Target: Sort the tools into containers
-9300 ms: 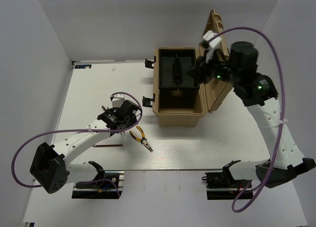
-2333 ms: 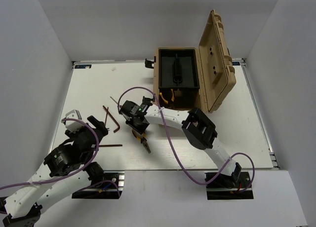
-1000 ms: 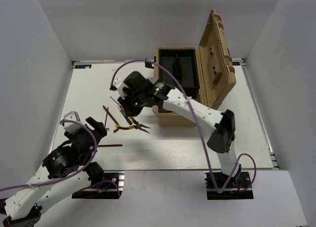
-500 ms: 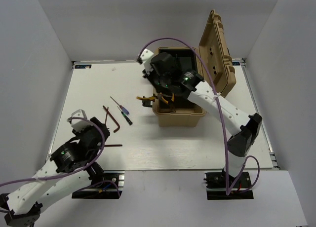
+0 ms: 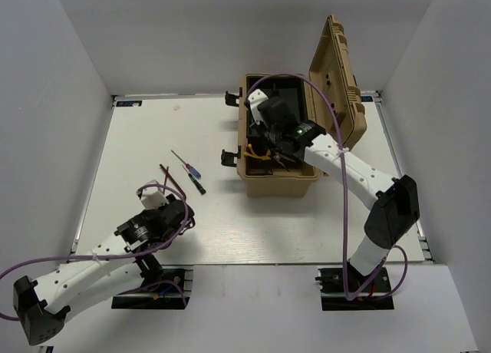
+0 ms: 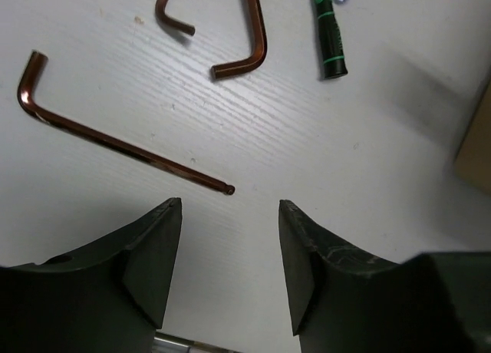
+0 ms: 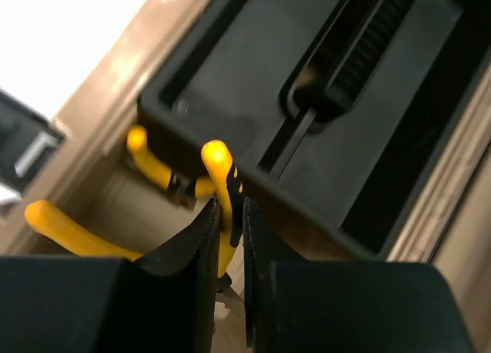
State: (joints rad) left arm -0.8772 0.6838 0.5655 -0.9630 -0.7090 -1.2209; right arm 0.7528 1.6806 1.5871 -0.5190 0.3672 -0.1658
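The tan toolbox (image 5: 278, 180) stands open at the back, its ribbed lid (image 5: 337, 84) upright. My right gripper (image 5: 265, 147) reaches into it and is shut on one yellow-and-black handle of the pliers (image 7: 220, 173), next to the black inner tray (image 7: 322, 100). The pliers' yellow handles (image 5: 258, 156) show inside the box. My left gripper (image 6: 229, 207) is open and empty just above the table, short of a long copper hex key (image 6: 115, 142). Two more hex keys (image 6: 249, 42) and a slim blue-handled screwdriver (image 5: 186, 163) lie beyond it.
A black-and-green screwdriver handle (image 6: 330, 38) lies beside the hex keys, also in the top view (image 5: 198, 186). Black latches (image 5: 229, 157) stick out from the toolbox's left side. White walls close in the table on three sides.
My right gripper has carried the pliers from the table's left-middle into the toolbox. My left arm has moved slightly back and left, just short of the long hex key.
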